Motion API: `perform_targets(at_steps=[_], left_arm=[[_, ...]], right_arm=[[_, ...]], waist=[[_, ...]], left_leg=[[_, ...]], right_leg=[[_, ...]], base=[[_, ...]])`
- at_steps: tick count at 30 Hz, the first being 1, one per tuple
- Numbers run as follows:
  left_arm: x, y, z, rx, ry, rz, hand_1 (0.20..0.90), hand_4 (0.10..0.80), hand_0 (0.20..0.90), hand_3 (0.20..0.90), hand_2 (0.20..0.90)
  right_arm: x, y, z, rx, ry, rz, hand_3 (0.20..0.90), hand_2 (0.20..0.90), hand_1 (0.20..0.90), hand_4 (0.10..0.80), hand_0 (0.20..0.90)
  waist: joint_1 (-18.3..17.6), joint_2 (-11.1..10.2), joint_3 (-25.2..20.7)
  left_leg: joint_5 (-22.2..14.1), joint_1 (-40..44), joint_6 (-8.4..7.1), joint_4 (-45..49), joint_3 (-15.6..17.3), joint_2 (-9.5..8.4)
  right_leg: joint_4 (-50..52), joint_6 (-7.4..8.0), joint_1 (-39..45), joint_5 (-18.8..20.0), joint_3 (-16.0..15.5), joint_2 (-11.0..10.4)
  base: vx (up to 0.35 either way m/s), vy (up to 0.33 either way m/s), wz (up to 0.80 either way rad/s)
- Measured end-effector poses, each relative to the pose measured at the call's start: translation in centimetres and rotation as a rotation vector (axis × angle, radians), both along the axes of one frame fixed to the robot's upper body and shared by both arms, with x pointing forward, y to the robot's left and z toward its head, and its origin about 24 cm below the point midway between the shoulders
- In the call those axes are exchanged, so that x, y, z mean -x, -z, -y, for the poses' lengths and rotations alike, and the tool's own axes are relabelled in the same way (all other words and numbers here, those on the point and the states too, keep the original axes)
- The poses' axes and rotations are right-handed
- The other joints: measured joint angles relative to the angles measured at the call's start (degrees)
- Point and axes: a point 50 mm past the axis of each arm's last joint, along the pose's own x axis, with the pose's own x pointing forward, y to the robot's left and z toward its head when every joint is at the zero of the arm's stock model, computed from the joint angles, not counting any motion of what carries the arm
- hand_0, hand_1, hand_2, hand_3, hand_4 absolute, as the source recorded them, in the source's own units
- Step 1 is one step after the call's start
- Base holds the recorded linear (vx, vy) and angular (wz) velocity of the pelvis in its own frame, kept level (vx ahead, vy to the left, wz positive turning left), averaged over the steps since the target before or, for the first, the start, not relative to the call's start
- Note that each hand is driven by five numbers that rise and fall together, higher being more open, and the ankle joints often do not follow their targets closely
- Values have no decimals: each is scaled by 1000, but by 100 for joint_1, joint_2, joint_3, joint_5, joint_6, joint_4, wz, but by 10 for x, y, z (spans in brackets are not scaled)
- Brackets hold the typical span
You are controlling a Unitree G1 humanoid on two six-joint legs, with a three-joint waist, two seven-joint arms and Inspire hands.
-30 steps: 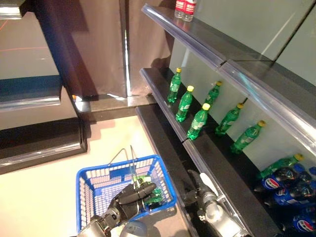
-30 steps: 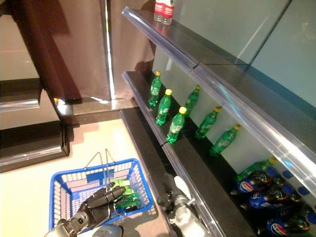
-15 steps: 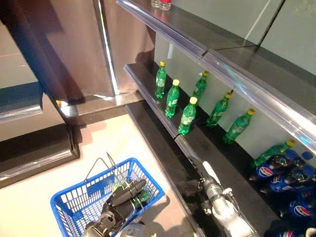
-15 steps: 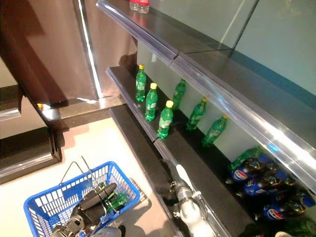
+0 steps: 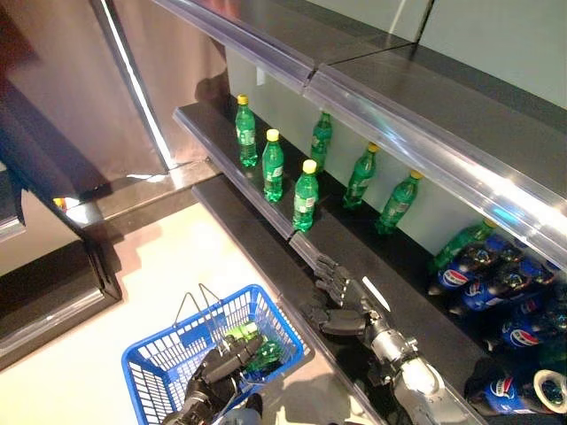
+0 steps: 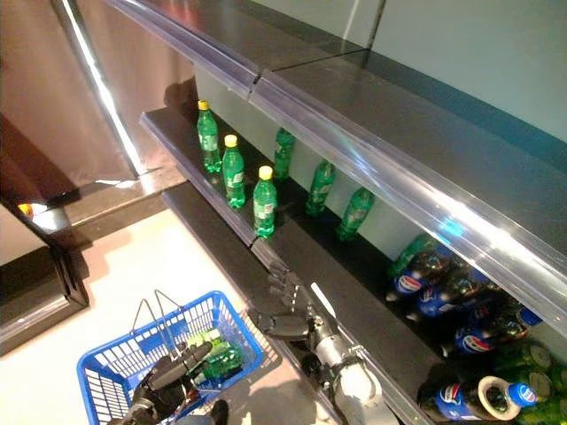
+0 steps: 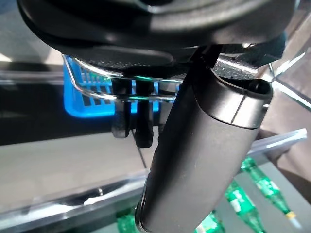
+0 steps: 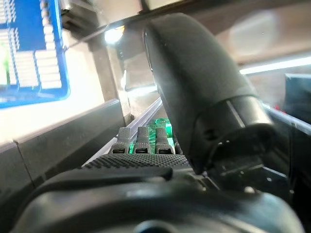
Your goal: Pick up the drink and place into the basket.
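Green drink bottles with yellow caps [image 5: 306, 195] stand in a row on the middle dark shelf [image 5: 204, 124]. My right hand [image 5: 341, 305] is open and empty, fingers straight, at the front edge of the lower shelf, below and in front of the nearest green bottle. It also shows in the right wrist view [image 8: 146, 145]. My left hand [image 5: 221, 372] is shut on the wire handles [image 7: 121, 94] of the blue basket [image 5: 164, 359], which hangs low at the left. A green bottle [image 5: 257, 350] lies inside the basket.
Dark blue-labelled cola bottles [image 5: 483, 274] and green bottles lie crowded on the middle shelf at the right. An upper shelf with a clear front rail [image 5: 390, 106] overhangs the green bottles. A dark counter [image 5: 53, 292] stands at the left across pale floor [image 5: 177, 257].
The camera has swung right and closer to the shelves. My right hand has risen from below the lower shelf edge and turned its spread fingers toward the green bottles. The basket still hangs low.
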Motion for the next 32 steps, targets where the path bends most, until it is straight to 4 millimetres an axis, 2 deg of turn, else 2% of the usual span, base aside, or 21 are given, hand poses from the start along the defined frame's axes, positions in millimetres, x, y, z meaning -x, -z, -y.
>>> perform_targets(at_steps=[3,8,13,17,25,32], left_arm=[[4,8,2,1,-43,-16,300,100,300,200,300],[16,28,-4,-23,-106,-100,300,100,300,200,300],[24,41,-10,-36,-170,-156,300,100,300,200,300],[24,41,-11,-29,-191,-155,300,100,300,200,300],[40,56,-15,-41,-246,-225,300,100,300,200,300],[41,56,-16,-42,-246,-212,300,100,300,200,300]], right_arm=[[8,14,3,-38,-24,-65,900,900,900,800,900],[21,43,12,-10,0,-200,900,900,900,800,900],[33,67,21,22,17,-317,900,900,900,800,900],[37,74,23,28,19,-352,900,900,900,800,900],[59,104,26,57,50,-545,900,900,900,800,900],[62,108,22,68,68,-572,900,900,900,800,900]], waist=[[-144,46,-75],[-175,58,-334],[-178,39,-358],[-186,38,-370],[-217,54,-607],[-266,69,-597]], left_leg=[[0,-3,0,-52,41,7],[17,-7,-25,-189,107,49],[26,-2,-40,-213,143,91],[30,-2,-45,-220,157,98],[64,-4,-64,-330,161,122],[86,-2,-96,-367,162,167]], right_leg=[[-75,3,-13,22,4,7],[-152,-11,-104,35,73,53],[-240,-36,-111,76,101,98],[-259,-37,-123,88,116,104],[-433,-51,-88,170,101,146],[-514,-80,-83,194,76,193]], base=[[-117,-25,-8],[-73,-20,-8],[-67,-8,-4],[-38,-6,-2],[-8,-2,0],[0,0,0]])
